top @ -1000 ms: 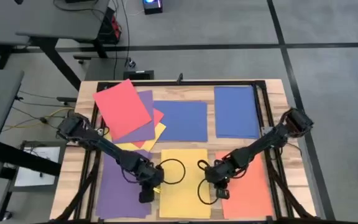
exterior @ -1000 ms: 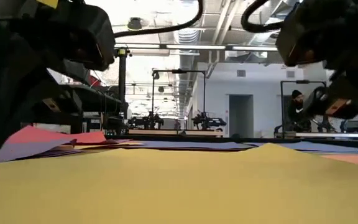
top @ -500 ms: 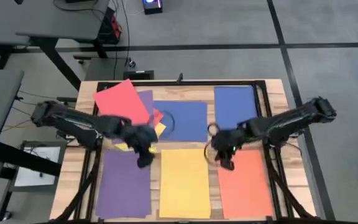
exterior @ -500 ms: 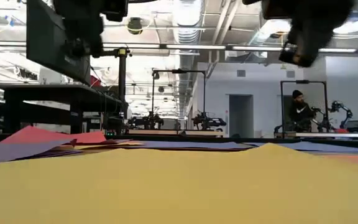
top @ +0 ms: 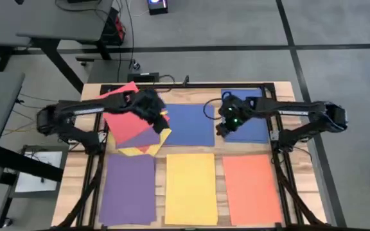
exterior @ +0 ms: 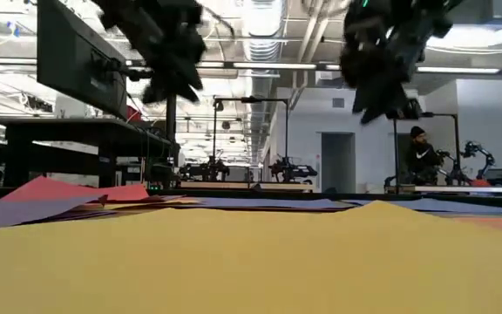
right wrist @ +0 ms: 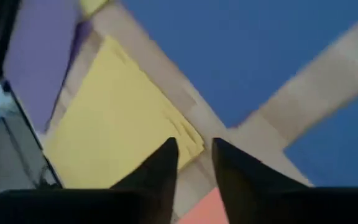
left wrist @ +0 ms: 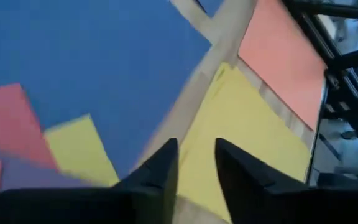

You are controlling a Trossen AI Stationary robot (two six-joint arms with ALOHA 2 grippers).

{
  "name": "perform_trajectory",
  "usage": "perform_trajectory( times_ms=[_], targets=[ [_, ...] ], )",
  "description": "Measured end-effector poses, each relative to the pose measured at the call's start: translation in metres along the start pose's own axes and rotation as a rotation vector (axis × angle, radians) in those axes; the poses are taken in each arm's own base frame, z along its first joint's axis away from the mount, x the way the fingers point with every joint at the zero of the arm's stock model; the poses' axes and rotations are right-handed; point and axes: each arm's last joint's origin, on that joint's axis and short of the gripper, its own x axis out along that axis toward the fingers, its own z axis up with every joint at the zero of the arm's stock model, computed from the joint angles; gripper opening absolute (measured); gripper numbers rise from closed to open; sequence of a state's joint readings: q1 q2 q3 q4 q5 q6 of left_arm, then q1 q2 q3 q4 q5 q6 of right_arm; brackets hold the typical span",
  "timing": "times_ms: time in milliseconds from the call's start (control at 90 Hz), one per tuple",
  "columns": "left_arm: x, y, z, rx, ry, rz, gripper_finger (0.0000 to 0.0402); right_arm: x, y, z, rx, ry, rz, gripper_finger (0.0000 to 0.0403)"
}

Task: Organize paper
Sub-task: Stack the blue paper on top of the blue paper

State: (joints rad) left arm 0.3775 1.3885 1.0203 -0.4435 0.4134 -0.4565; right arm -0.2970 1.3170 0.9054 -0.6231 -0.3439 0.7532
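With narrowly parted, empty fingers, the left gripper (top: pixel 151 108) hovered over the jumbled red, purple and yellow sheets (top: pixel 133 122) and the right gripper (top: pixel 226 123) between the blue sheets (top: pixel 188 124); such thin, limp paper likely demands edge grips.

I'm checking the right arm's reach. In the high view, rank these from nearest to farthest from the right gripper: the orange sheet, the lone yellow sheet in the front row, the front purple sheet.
From the right gripper, above the gap between the two blue sheets:
1. Orange sheet, front row, right side.
2. Yellow sheet, front row, middle.
3. Purple sheet, front row, left side, clearly farthest.
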Motion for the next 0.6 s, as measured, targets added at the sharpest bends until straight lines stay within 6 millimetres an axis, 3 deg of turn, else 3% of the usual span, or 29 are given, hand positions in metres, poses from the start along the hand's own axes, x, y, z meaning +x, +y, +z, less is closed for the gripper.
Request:
perform_trajectory(
  times_ms=[189,389,600],
  targets=[
    [0.057,0.040,0.018,0.074,0.048,-0.031,0.0152,0.034,0.007,-0.001,0.086,0.085,0.008,0.0167],
    [0.100,0.044,0.032,0.200,0.104,-0.035,0.0147,0.064,0.007,-0.007,0.142,0.155,-0.057,0.0175],
    [0.126,0.052,0.038,0.246,0.124,-0.002,0.0144,0.082,-0.002,-0.004,0.170,0.179,-0.102,0.0176]
  ],
)
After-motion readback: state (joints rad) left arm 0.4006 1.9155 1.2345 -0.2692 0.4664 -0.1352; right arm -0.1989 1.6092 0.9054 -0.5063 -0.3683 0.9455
